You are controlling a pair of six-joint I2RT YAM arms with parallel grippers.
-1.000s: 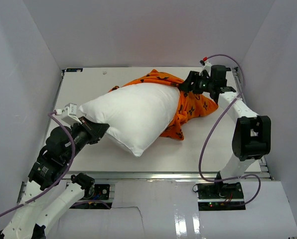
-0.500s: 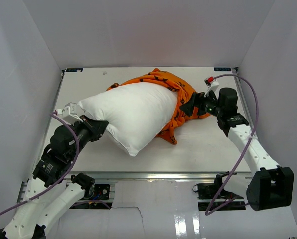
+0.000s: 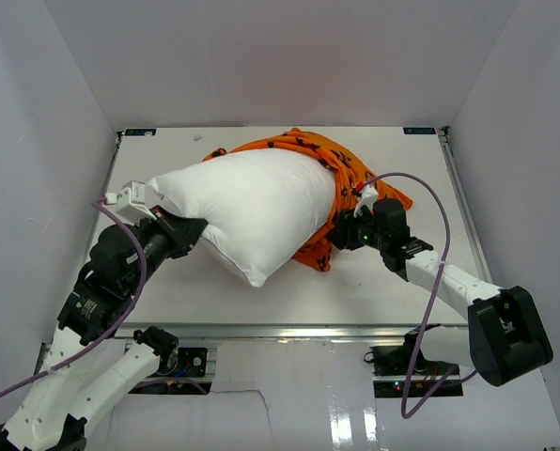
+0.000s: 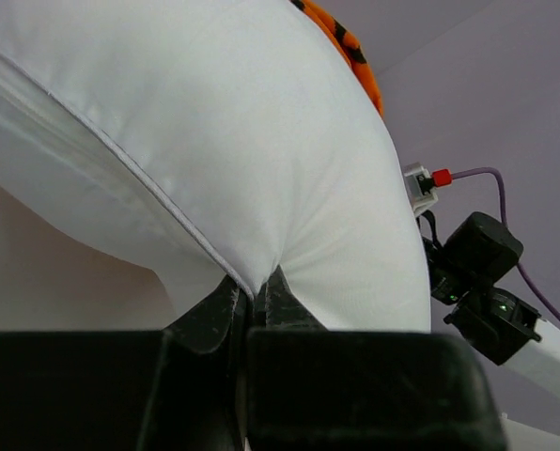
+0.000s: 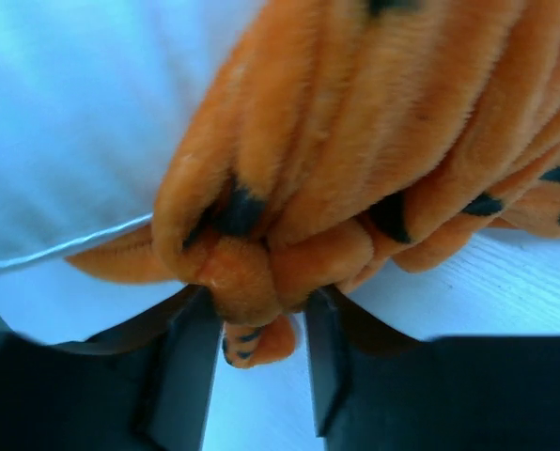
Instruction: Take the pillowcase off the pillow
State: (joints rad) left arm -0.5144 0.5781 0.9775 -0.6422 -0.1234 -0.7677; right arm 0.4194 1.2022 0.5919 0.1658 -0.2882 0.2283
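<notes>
Pillow mostly bare, left gripper pinching its seam, right gripper clenching the pillowcase bunched at three o'clock.

Overhead camera faces down; both wrist cameras hug pillow.

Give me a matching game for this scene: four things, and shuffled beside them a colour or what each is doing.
1 pillow
2 pillowcase
3 left gripper
4 right gripper

A clamps bunched orange cloth
B plain white
C pinches the white seam
D orange with black motifs

Pairs: 1-B, 2-D, 3-C, 4-A
</notes>
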